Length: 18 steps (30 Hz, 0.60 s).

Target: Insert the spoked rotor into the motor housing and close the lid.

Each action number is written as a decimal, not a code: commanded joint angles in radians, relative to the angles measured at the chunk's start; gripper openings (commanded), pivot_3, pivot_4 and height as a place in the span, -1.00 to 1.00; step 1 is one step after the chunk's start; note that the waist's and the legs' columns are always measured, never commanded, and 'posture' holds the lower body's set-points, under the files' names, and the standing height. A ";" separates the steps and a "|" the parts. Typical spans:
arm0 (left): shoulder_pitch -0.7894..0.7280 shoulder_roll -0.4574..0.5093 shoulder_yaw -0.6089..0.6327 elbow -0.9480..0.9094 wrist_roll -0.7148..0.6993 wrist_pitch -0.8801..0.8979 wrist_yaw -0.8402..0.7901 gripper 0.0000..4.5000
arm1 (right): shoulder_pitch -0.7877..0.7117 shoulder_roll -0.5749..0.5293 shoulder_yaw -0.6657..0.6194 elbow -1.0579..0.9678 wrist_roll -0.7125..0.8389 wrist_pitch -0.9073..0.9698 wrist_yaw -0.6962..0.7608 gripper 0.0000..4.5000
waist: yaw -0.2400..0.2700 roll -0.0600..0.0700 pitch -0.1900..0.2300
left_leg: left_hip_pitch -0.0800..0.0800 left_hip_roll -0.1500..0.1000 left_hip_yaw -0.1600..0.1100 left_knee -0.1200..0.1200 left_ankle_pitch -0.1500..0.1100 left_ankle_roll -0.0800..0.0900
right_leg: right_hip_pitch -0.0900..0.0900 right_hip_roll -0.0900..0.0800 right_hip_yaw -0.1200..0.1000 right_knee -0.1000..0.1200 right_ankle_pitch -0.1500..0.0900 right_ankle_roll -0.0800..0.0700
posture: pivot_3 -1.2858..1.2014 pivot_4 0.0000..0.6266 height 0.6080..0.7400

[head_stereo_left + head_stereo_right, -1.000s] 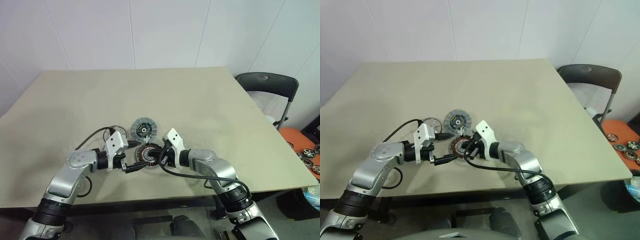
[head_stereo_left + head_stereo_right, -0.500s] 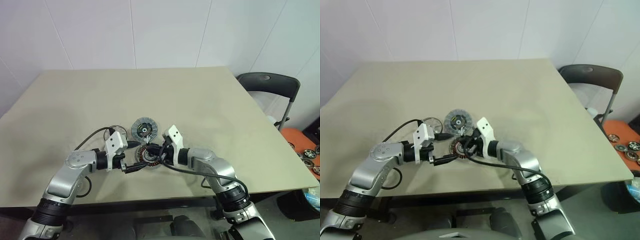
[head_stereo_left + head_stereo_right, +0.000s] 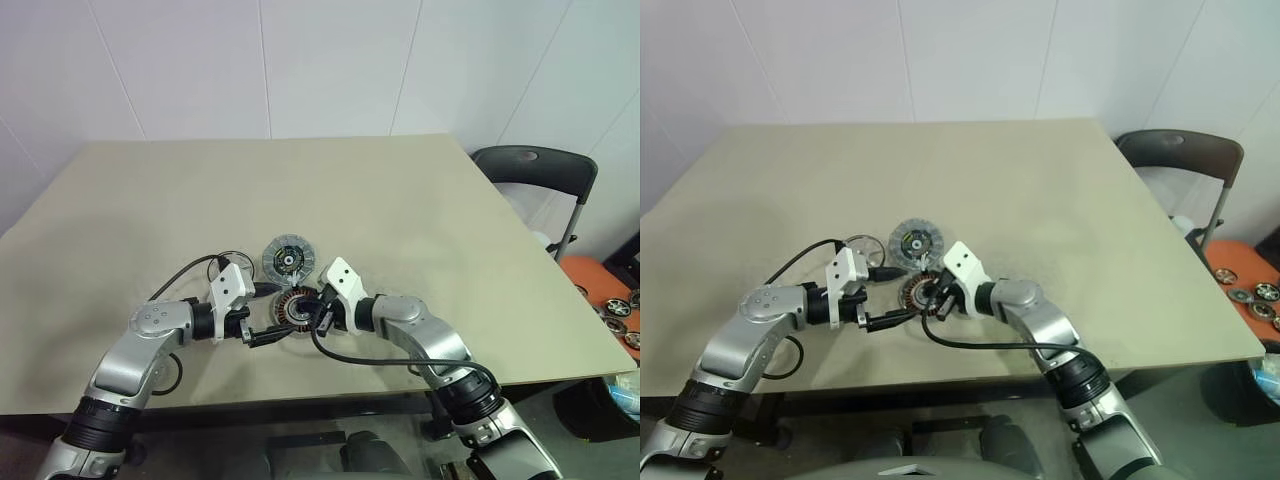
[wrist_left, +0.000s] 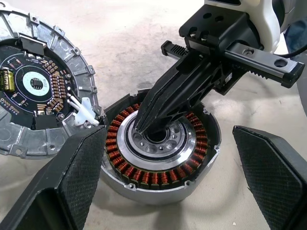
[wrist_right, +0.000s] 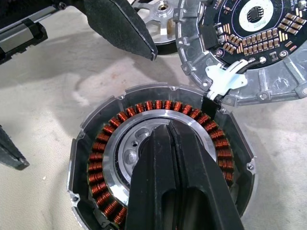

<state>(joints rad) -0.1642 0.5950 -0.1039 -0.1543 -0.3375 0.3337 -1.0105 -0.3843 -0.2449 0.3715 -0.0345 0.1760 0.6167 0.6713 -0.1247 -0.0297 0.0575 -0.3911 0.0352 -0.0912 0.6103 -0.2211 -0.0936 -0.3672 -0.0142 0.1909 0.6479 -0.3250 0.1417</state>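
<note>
On the beige table (image 3: pixel 400 200) the motor housing (image 4: pixel 160 158) sits near the front edge, a round metal shell ringed inside with copper windings around a silvery hub. The right gripper (image 4: pixel 151 127) comes down at a slant from the right with its two black fingers pressed together, tips poked into the hollow centre of the hub and gripping nothing. The left gripper (image 4: pixel 168 184) waits on the other side, its padded fingers (image 4: pixel 72 182) spread wide to either side of the housing, a little above the table and holding nothing; whether they touch the shell I cannot tell. The lid (image 4: pixel 36 84) lies flat just behind the housing with its circuit-board face up, rim close against the housing, and a small white connector (image 5: pixel 223 76) juts from it toward the housing's wall. The spoked rotor (image 5: pixel 160 12) rests on the table beyond, just beside the lid and behind one left finger. A dark folding chair (image 3: pixel 535 170) stands off the table's right corner.
</note>
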 commanded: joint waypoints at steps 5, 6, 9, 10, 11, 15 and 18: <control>-0.011 -0.001 0.006 -0.006 -0.002 -0.030 -0.004 1.00 | -0.008 0.007 0.011 0.010 -0.024 0.011 -0.015 -0.60 | 0.000 0.000 0.000 | 0.000 0.000 0.000 -0.001 0.000 0.000 | 0.000 0.000 0.000 0.000 0.000 0.000 | 0.03 -1.00 1.00; -0.011 -0.001 0.006 -0.006 -0.002 -0.031 -0.004 1.00 | -0.009 0.005 0.014 0.010 -0.029 0.011 -0.016 -0.45 | 0.001 0.000 0.000 | 0.000 0.000 0.000 0.000 0.000 0.000 | 0.000 0.000 0.000 0.000 0.000 0.000 | 0.03 -1.00 1.00; -0.011 -0.003 0.004 0.003 0.002 -0.039 -0.003 1.00 | -0.016 -0.011 0.040 0.010 -0.062 0.002 -0.014 -0.01 | 0.002 0.000 0.000 | 0.000 0.000 0.000 0.000 0.000 0.000 | 0.000 0.000 0.000 0.000 0.000 0.000 | 0.03 -1.00 1.00; -0.011 -0.004 0.004 0.006 0.002 -0.041 -0.004 1.00 | -0.016 -0.013 0.044 0.010 -0.067 0.001 -0.013 0.13 | 0.002 0.000 0.000 | 0.000 0.000 0.000 0.000 0.000 0.000 | -0.001 0.000 0.000 0.000 0.000 0.000 | 0.03 -1.00 1.00; -0.010 -0.004 0.004 0.009 0.003 -0.044 -0.004 1.00 | -0.017 -0.014 0.045 0.010 -0.071 0.000 -0.013 0.29 | 0.002 0.000 0.000 | 0.000 0.000 0.000 0.000 0.000 0.000 | -0.001 0.000 0.000 0.000 0.000 0.000 | 0.03 -1.00 1.00; -0.011 -0.007 0.003 0.029 0.009 -0.061 -0.007 1.00 | -0.019 -0.007 0.035 0.019 -0.067 -0.008 -0.015 0.72 | 0.001 0.000 0.000 | 0.000 0.000 0.000 0.000 0.000 0.000 | 0.000 0.000 0.000 0.000 0.000 0.000 | 0.03 -1.00 1.00; -0.010 -0.012 -0.001 0.051 0.016 -0.083 -0.009 1.00 | -0.015 0.037 -0.022 0.004 0.002 0.005 -0.011 0.72 | 0.002 0.000 0.000 | 0.000 0.000 0.000 0.000 0.000 0.000 | 0.000 0.000 0.000 0.000 0.000 0.000 | 0.03 -1.00 1.00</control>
<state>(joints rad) -0.1640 0.5860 -0.1046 -0.1011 -0.3245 0.2787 -1.0140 -0.3979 -0.2229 0.3912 -0.0275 0.1421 0.6098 0.6626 -0.1230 -0.0298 0.0574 -0.3913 0.0352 -0.0912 0.6107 -0.2211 -0.0936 -0.3670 -0.0143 0.1909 0.6479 -0.3248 0.1414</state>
